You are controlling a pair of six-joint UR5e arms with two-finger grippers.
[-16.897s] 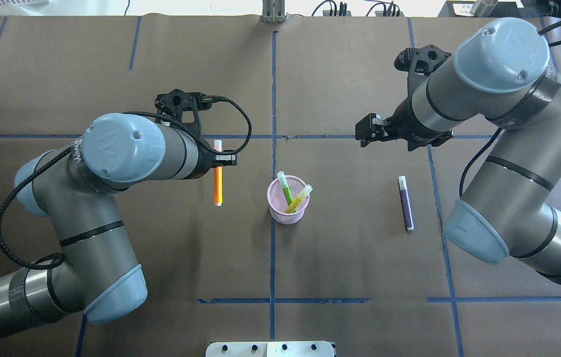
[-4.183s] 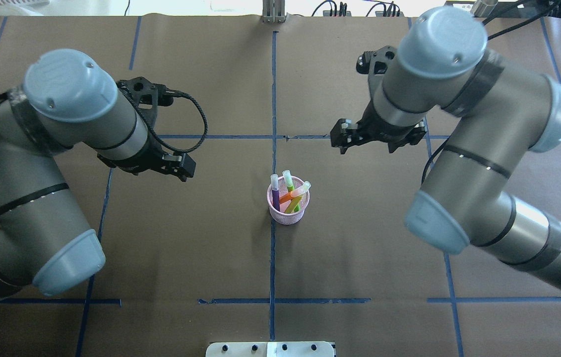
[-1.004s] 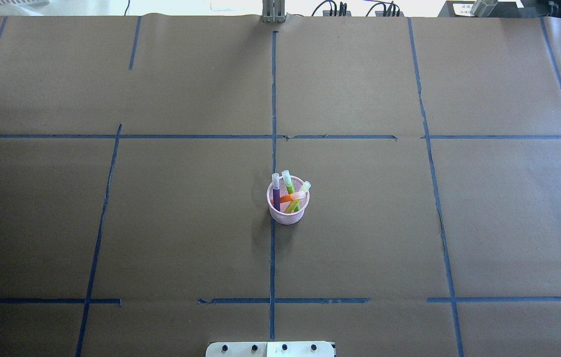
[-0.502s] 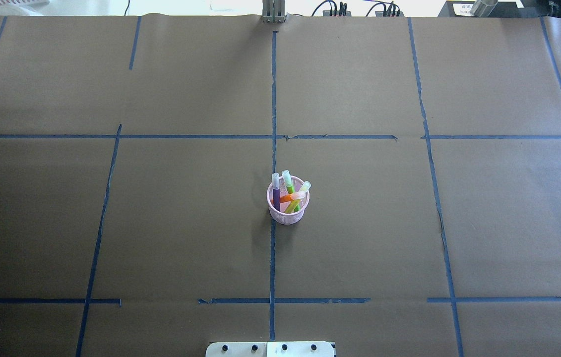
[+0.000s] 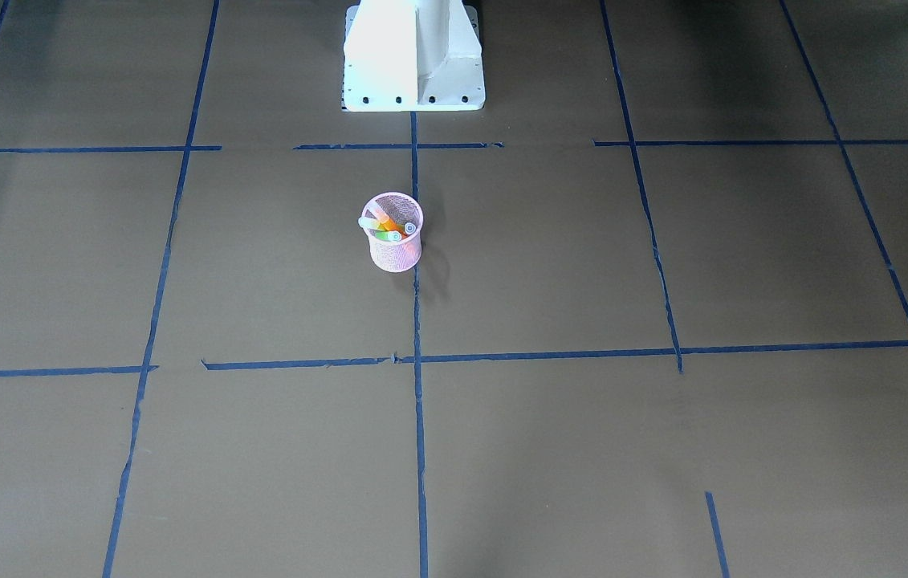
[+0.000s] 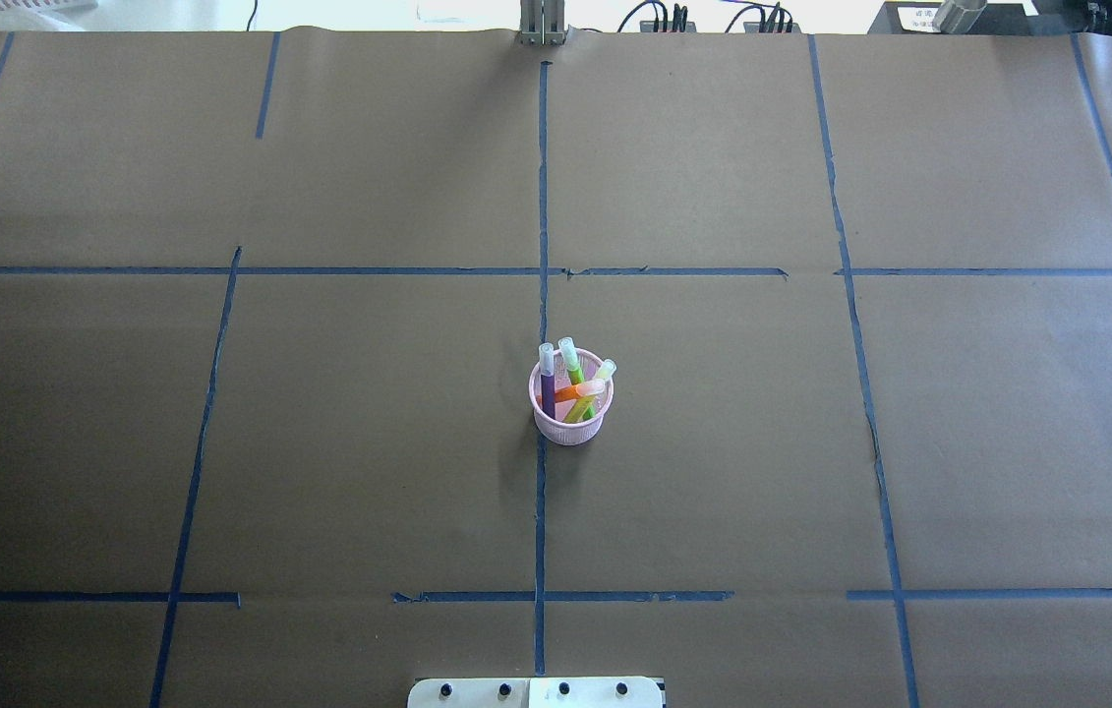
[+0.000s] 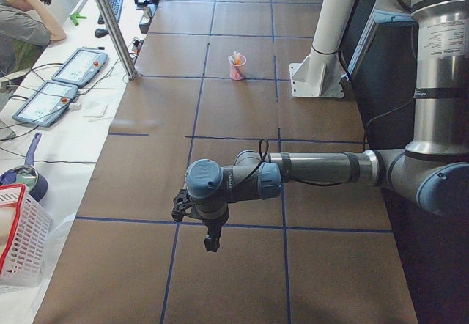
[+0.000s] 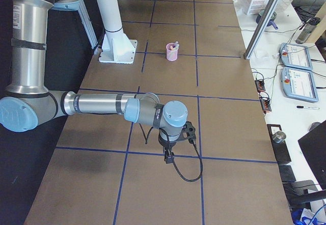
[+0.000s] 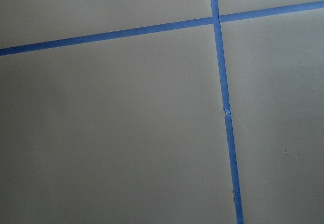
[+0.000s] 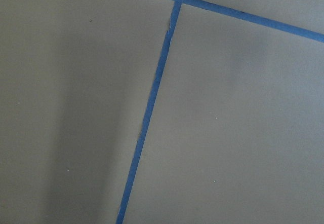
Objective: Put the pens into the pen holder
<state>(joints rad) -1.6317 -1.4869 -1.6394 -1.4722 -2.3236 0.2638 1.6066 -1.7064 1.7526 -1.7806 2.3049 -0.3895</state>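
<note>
Since any coming move turns on where the pens sit against the grippers, read it left to right. Your left gripper hangs pointing down, well apart from the pen holder, off to the pen holder's left. It shows only in a side view, and its wrist camera gives just brown paper and blue tape, so I cannot tell whether it is open or closed. Inside the pen holder you have four pens, one per colour, all caps up:

- purple pen near upright at the left wall
- green pen leaning to the far rim
- orange pen slanted across the middle
- yellow-green pen tilted to the right rim

No pen shows outside the pen holder. Your right gripper hangs on the pen holder's right, about as far off by my read, so neither arm is nearer. Its state is equally unreadable. That's one pen holder and two grippers. I'd call collection done.
</note>
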